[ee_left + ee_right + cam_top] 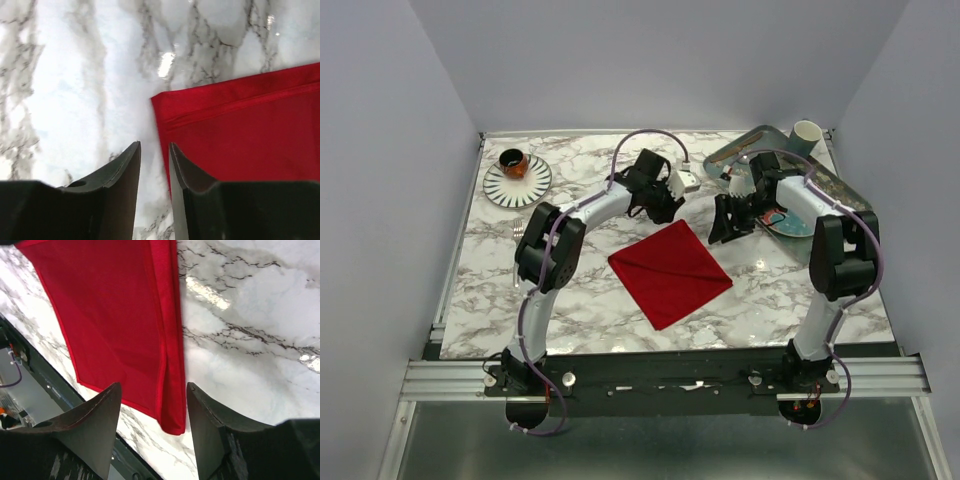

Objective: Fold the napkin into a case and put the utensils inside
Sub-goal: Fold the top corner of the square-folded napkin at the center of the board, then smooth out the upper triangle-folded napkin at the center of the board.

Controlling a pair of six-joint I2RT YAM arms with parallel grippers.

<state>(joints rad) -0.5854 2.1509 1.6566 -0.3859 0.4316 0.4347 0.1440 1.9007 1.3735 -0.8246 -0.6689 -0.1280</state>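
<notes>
At the far left of the marble table [590, 310] stands a black-and-white striped plate [532, 187] carrying a small dark cup [513, 160]. Nearer, just beside the left arm's elbow, lies a thin silvery utensil that looks like the silver fork [517, 231], its lower part hidden by the arm. The left arm reaches toward the middle of the table. The left gripper [154, 144] has its pincer released only a little, with a narrow slit between the fingers showing bare marble and nothing grasped. Its tips sit just beside the far corner of the napkin [670, 272], the right finger over the cloth's edge. Whether it touches the cloth cannot be told. The napkin lies flat at the table's centre, folded to a square and turned like a diamond, with a hemmed fold running along one edge. To its right, the right gripper [153, 386] hangs above the napkin's right-hand edge with its pincer spread wide and holding nothing. Behind that arm, at the far right, a grey tray [845, 187] holds a teal plate [790, 222], and a pale cup [807, 132] stands at the tray's back corner.
</notes>
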